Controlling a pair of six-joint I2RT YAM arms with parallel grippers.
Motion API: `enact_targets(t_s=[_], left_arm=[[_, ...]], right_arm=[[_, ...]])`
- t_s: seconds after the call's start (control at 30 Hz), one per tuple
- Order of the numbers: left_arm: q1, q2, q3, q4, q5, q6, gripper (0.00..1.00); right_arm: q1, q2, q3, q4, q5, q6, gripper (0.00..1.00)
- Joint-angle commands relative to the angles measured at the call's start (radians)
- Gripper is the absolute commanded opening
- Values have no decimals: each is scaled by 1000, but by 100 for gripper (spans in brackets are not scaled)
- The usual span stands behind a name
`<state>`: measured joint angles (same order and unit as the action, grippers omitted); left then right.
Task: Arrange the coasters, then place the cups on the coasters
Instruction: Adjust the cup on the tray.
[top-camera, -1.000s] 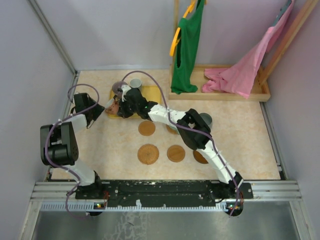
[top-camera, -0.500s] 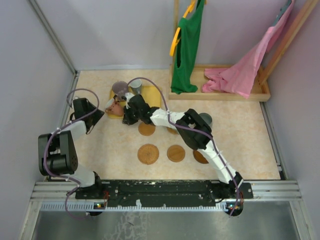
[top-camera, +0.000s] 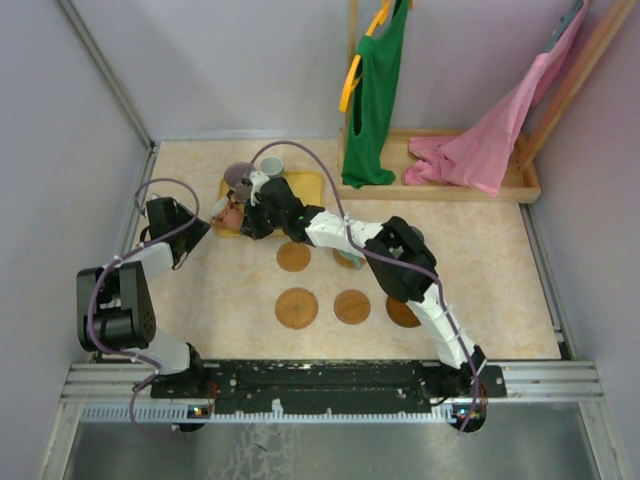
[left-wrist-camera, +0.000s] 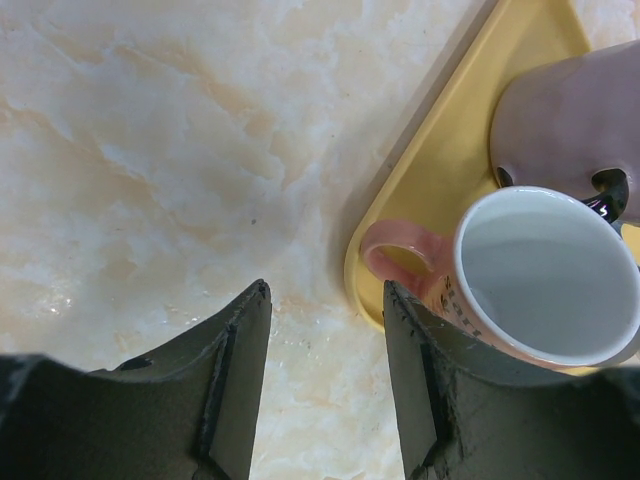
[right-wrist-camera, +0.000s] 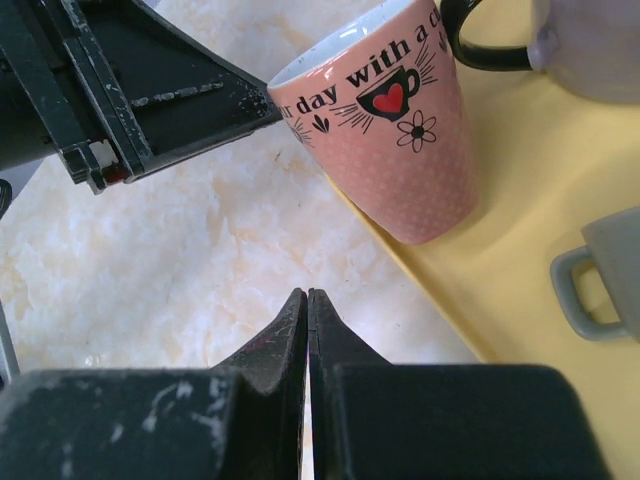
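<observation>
Crowding the yellow tray's (left-wrist-camera: 450, 150) corner, the pink cup (left-wrist-camera: 545, 275) stood with a purplish mug (left-wrist-camera: 570, 120) at its 12 o'clock. The left gripper (left-wrist-camera: 326, 292), spread and empty, faced its handle. The right gripper (right-wrist-camera: 307, 297), pressed together, pointed just beside it. Coasters (top-camera: 296, 308) lay at the tray's 5 o'clock, one seemingly part-hidden under the right arm (top-camera: 400, 265).
</observation>
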<state>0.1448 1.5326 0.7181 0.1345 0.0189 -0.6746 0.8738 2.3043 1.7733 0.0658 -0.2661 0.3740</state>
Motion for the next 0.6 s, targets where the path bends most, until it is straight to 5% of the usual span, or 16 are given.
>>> enact_targets(t_s=[0.0, 0.47, 0.57], left_arm=[[4, -9, 6, 10, -1, 18, 55], [4, -20, 62, -70, 2, -10, 54], [5, -28, 77, -80, 17, -17, 54]], right_arm=[[-7, -94, -7, 5, 20, -30, 0], [-90, -159, -12, -146, 129, -105, 0], [-97, -118, 62, -220, 146, -155, 8]])
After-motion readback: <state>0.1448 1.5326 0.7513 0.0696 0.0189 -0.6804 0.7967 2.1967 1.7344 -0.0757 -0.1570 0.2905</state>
